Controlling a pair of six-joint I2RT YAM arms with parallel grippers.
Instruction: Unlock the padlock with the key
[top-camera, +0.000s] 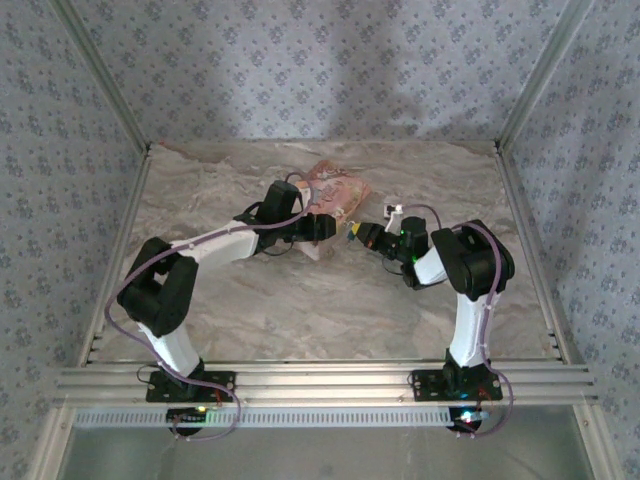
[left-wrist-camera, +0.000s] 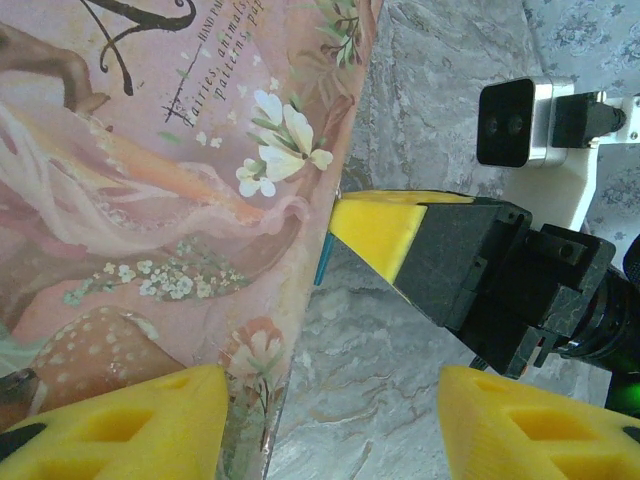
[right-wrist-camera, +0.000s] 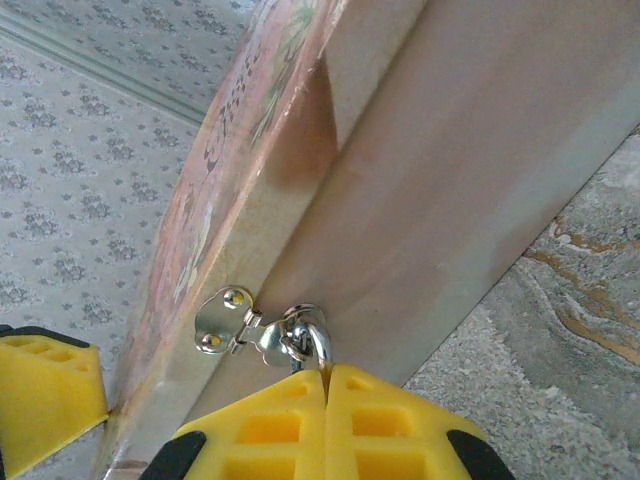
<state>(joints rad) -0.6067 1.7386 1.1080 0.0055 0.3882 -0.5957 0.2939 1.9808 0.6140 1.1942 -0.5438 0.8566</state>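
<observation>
Left gripper (left-wrist-camera: 332, 378): we saw it spread, one finger over the pink box (left-wrist-camera: 150, 200), the other over bare bench (left-wrist-camera: 420, 120).
Pink box: far centre, silver clasp (right-wrist-camera: 222, 316) on its side.
Padlock (left-wrist-camera: 321, 260): a teal sliver against the box's edge, at the right gripper's tip.
Right gripper (right-wrist-camera: 327, 375): pressed together just below the clasp.

Whatever sits below the silvery loop (right-wrist-camera: 308, 338) is hidden behind the closed tips of my right pincer (right-wrist-camera: 327, 380); overhead, that spot is too small for me to read.

Pink illustrated box (top-camera: 338, 190), marbled table (top-camera: 300, 310).
</observation>
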